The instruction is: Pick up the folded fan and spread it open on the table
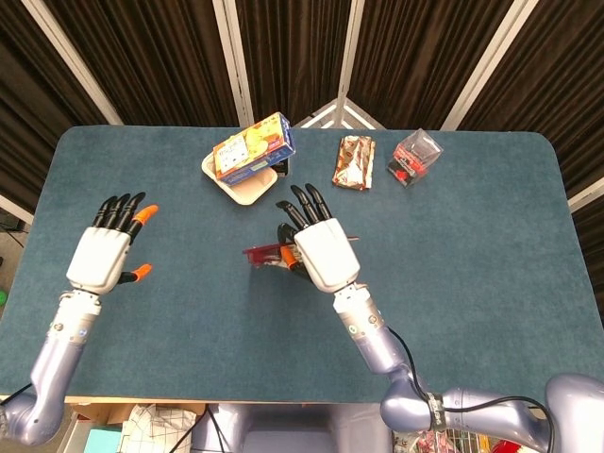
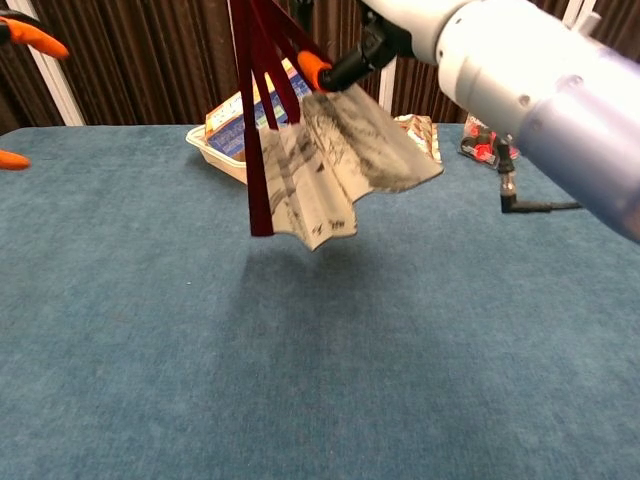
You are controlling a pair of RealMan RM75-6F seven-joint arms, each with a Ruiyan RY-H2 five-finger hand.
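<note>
Chest view shows the dark red ribbed folding fan with its printed paper leaf (image 2: 320, 165) hanging partly spread, ribs pointing down, well above the blue felt-covered desk (image 2: 300, 380). Held partway along an outer rib by the white right hand (image 1: 319, 247), orange-tipped thumb pinching against the ribs, other fingers extended; probably gripped there so the loose ribs can swing apart under their own weight. Leaf only half unfolded, creased and sagging to one side, so spreading looks unfinished.

Head view places the fan over the desk's middle, mostly hidden beneath the right hand, only a red end poking out to the left. White left hand (image 1: 106, 253) raised over the desk's left part, fingers apart, holding nothing, well apart from the fan; likely poised to catch the free outer rib and draw it open.

Further back, apart from the action: cream tray (image 1: 247, 192) carrying a tilted orange-and-blue carton (image 1: 253, 148), foil snack packet (image 1: 355, 162), clear packet with red contents (image 1: 415, 157). Enough bare felt under the fan for laying it flat once opened.
</note>
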